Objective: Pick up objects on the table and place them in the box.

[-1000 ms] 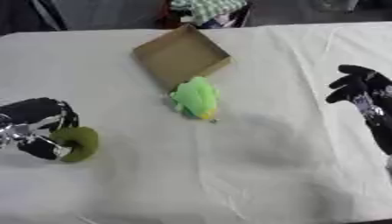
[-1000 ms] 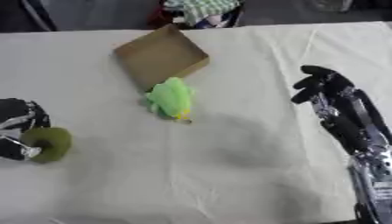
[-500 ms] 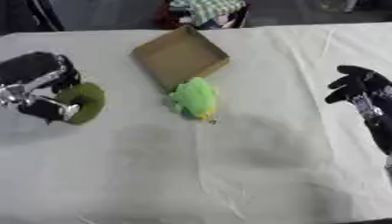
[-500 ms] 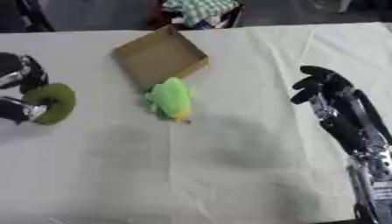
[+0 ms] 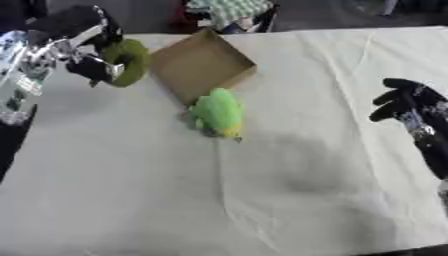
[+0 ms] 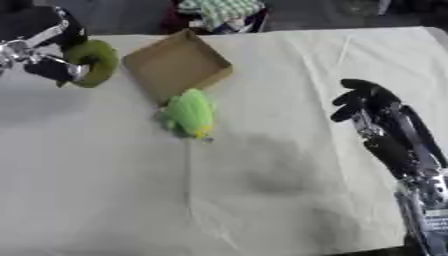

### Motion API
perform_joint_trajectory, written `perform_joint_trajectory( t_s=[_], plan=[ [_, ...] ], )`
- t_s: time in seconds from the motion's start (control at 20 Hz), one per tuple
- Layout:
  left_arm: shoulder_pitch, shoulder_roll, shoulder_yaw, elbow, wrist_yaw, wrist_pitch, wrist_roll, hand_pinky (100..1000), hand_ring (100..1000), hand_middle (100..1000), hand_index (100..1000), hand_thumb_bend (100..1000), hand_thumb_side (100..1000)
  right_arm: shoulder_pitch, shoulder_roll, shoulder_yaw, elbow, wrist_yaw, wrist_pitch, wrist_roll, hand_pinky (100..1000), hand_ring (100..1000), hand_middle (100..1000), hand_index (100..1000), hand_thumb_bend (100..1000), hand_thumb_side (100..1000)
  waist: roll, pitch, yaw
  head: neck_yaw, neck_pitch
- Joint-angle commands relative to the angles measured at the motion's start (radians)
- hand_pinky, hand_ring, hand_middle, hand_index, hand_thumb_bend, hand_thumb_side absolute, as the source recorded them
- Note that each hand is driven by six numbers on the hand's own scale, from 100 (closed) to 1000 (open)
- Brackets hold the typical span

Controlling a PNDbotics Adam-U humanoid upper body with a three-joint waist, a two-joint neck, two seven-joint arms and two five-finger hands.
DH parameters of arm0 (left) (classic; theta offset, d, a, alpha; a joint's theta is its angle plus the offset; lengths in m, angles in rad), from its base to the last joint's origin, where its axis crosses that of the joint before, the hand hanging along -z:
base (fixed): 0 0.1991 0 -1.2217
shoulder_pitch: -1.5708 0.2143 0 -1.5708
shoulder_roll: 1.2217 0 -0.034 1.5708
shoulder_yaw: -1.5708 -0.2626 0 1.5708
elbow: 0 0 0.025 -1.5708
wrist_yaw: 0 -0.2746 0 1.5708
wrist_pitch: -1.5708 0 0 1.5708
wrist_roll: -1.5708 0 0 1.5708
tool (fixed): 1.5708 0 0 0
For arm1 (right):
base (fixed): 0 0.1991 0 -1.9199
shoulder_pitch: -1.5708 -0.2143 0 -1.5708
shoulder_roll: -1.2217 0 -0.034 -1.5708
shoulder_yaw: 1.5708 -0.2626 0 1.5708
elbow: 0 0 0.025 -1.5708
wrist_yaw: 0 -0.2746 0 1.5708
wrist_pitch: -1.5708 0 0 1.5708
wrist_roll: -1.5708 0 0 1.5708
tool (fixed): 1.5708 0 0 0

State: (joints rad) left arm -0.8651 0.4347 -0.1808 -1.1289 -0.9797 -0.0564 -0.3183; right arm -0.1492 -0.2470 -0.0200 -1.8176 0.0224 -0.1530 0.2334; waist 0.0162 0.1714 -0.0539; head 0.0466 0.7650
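An olive-green ring-shaped object [image 5: 129,62] is held off the worktop [image 5: 262,200] by the left hand [image 5: 83,47], whose fingers are curled round it, near the far left of the cloth. It hangs just left of the cardboard box [image 5: 203,65], close beside the box's left edge but not over its opening. The box is shallow and open-topped, set askew with one corner pointing toward the far edge, and nothing can be seen inside it.

A bright green plush toy [image 5: 217,113] with a small yellow tip at its near end lies on the cloth, touching or almost touching the near edge of the box; which of the two cannot be told.

The right hand [image 6: 366,102] hovers at the right side of the worktop, well apart from the box and the toy, holding nothing, its dark fingers relaxed and slightly bent, pointing left, toward the middle of the worktop.

The worktop is covered by a pale cream cloth with a few creases. Beyond its far edge, behind the box, sits a green-and-white checked item [image 5: 226,8].
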Motion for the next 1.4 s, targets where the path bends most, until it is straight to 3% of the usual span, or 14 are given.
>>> perform_joint_trajectory(
  t_s=[0.05,0.4,0.5,0.6,0.65,0.8,0.95,1.1,1.25,1.4],
  plan=[
    [-0.054,-0.055,0.03,0.129,-0.05,0.016,0.134,576,467,436,542,100,240,-0.011,-0.003,0.003,-0.012,-0.007,-0.001,0.007,600,554,596,829,100,643,-0.002,-0.014,-0.005,0.008,0.005],
    [-0.095,-0.139,0.068,0.267,-0.024,0.054,0.4,590,502,472,575,100,274,-0.013,0.003,0.011,-0.011,-0.011,0.001,0.015,600,553,596,829,100,643,-0.002,-0.014,-0.019,0.018,0.005],
    [-0.099,-0.146,0.066,0.272,-0.012,0.054,0.449,595,513,486,588,100,274,-0.013,0.003,0.011,-0.01,-0.012,0.001,0.016,600,553,596,829,100,643,-0.002,-0.014,-0.021,0.018,0.005],
    [-0.1,-0.148,0.06,0.274,-0.001,0.051,0.474,624,559,544,655,131,305,-0.013,0.003,0.011,-0.01,-0.012,0.001,0.016,600,553,596,829,100,643,-0.001,-0.014,-0.022,0.017,0.005],
    [-0.1,-0.147,0.056,0.274,0.001,0.05,0.477,635,576,570,690,151,315,-0.013,0.003,0.011,-0.01,-0.012,0.001,0.016,600,553,596,829,100,642,-0.001,-0.014,-0.023,0.017,0.005],
    [-0.099,-0.142,0.042,0.268,-0.014,0.039,0.45,714,684,737,870,402,439,-0.013,0.003,0.011,-0.01,-0.012,0.002,0.017,599,553,596,829,100,642,0.0,-0.015,-0.023,0.015,0.005],
    [-0.099,-0.136,0.039,0.245,-0.035,0.033,0.436,775,766,853,950,580,541,-0.013,0.003,0.011,-0.01,-0.012,0.002,0.016,599,553,596,829,100,641,-0.001,-0.016,-0.023,0.014,0.005],
    [-0.097,-0.128,0.031,0.205,-0.02,0.024,0.445,793,801,894,971,632,571,-0.013,0.003,0.011,-0.01,-0.012,0.001,0.016,599,553,596,829,100,641,-0.001,-0.017,-0.022,0.014,0.005],
    [-0.088,-0.117,0.01,0.145,0.035,-0.008,0.432,789,797,832,916,564,538,-0.014,0.002,0.011,-0.011,-0.012,0.001,0.016,599,553,596,829,100,640,-0.001,-0.017,-0.022,0.013,0.005],
    [-0.08,-0.082,-0.049,0.053,0.103,-0.136,0.297,788,792,820,910,523,505,-0.014,0.001,0.01,-0.011,-0.011,0.001,0.016,599,553,596,828,100,640,0.001,-0.016,-0.022,0.013,0.005]
  ],
)
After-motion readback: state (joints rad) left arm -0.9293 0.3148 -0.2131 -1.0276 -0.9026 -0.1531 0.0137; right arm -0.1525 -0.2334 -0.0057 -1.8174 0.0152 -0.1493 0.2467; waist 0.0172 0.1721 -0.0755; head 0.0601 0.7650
